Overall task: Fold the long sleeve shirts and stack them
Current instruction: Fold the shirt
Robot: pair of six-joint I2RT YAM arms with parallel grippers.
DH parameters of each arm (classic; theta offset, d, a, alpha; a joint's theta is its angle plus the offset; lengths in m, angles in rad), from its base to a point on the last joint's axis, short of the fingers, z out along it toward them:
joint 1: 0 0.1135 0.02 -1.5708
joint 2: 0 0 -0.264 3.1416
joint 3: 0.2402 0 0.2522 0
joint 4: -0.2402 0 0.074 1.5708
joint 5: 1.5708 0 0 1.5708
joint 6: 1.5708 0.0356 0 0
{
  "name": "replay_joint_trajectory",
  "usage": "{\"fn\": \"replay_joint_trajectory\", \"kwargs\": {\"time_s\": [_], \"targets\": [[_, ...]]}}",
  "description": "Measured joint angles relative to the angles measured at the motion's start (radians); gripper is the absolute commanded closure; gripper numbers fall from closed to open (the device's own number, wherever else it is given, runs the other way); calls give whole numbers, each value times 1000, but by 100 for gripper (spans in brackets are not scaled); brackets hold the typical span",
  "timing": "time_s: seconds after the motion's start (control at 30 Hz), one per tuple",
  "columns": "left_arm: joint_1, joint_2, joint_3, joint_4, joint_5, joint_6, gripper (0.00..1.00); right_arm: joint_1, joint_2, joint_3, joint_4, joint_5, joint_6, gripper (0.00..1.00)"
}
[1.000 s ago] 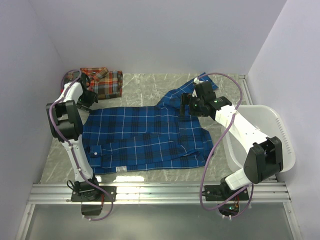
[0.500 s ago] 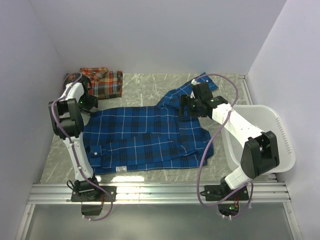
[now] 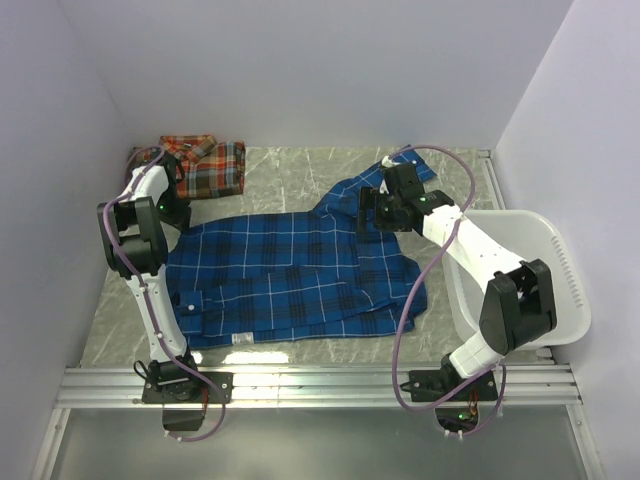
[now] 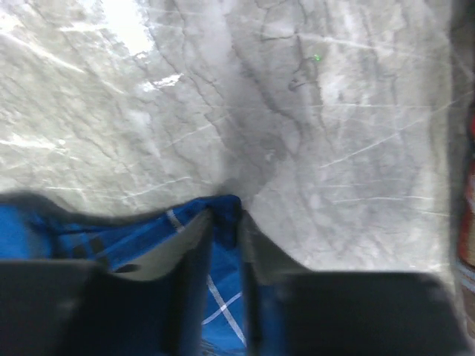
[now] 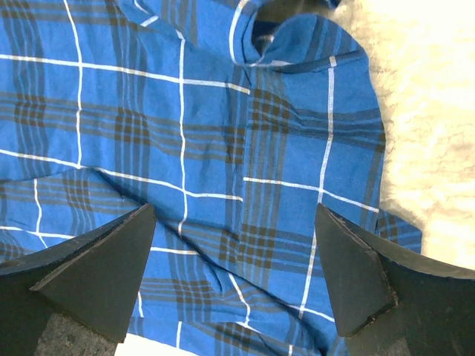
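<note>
My left tool [image 4: 225,222] is clamped on a corner of the blue shirt [image 3: 290,275], spread on the counter [image 3: 290,170], to draw a fold. My right tool [image 5: 226,274] hangs wide open over its collar end, ready to pinch. The red shirt [image 3: 205,165] lies folded, far left.

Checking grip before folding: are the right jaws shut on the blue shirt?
No, the right jaws stand wide apart over the blue shirt.

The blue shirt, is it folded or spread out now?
Spread out. The blue shirt lies open across the table, body flat; the left gripper pinches one edge.
</note>
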Motion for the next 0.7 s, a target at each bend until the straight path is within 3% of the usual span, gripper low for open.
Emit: {"fn": "replay_joint_trajectory", "kwargs": {"time_s": [0.1, 0.37, 0.7], "targets": [[0, 0, 0, -5, -8, 23, 100, 0, 0, 8, 4, 0, 4, 6], [-3, 3, 4, 6, -9, 89, 99, -14, 22, 55, 35, 10, 60, 6], [-17, -24, -38, 79, -51, 163, 100, -195, 218, 127, 132, -119, 217, 9]]}}
